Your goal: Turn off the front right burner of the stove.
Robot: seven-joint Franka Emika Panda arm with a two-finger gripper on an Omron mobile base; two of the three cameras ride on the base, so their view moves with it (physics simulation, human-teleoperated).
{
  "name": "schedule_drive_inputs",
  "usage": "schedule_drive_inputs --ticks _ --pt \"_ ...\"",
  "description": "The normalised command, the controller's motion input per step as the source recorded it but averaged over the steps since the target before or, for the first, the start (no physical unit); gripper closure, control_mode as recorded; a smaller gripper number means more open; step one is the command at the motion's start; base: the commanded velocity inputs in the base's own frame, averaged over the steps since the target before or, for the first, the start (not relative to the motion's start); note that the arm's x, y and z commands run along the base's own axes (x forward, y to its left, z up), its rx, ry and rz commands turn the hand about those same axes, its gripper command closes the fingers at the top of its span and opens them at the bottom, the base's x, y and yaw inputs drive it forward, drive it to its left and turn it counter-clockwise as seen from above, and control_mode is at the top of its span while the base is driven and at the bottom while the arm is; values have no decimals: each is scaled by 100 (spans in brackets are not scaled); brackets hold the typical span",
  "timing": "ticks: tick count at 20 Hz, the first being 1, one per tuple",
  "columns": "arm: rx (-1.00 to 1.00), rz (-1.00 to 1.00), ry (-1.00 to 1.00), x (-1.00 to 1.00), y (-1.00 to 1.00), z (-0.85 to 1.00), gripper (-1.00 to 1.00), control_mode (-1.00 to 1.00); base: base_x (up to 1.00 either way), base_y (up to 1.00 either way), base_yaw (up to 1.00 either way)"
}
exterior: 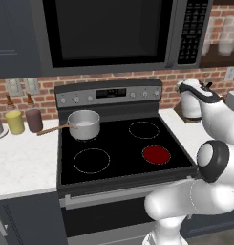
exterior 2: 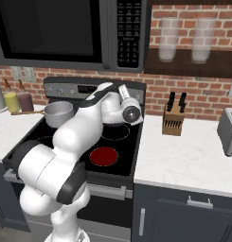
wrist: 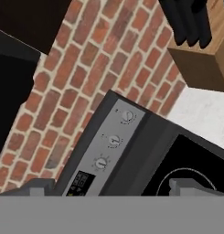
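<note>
Red glowing front right burner (exterior: 156, 154) on black glass-top stove (exterior: 118, 165). End effector (wrist: 113, 189) spread wide, empty, facing grey steel back-panel knobs (wrist: 114, 140).

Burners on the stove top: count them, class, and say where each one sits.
4 on the stove: front right burner, glowing red; front left ring; back right ring; back left one hidden under the pot.

Red front right burner (exterior: 156, 154) on black stove (exterior: 121, 158), red-brick wall (wrist: 86, 68).
</note>
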Motion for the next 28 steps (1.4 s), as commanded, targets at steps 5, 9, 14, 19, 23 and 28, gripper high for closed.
schedule_drive_inputs --ticks 5,9,14,19,23,28 --pt "5 3 2 21 5 -8 -100 -100 0 0 0" --pt "2 4 2 22 23 -12 -100 -100 0 0 0" --pt "0 3 0 5 26 -15 -100 -100 0 0 0" --pt "0 1 0 12 10 -5 -100 -100 0 0 0" --pt "0 0 0 22 1 0 -100 -100 0 0 0" --pt "0 0 0 37 0 0 -100 -100 0 0 0"
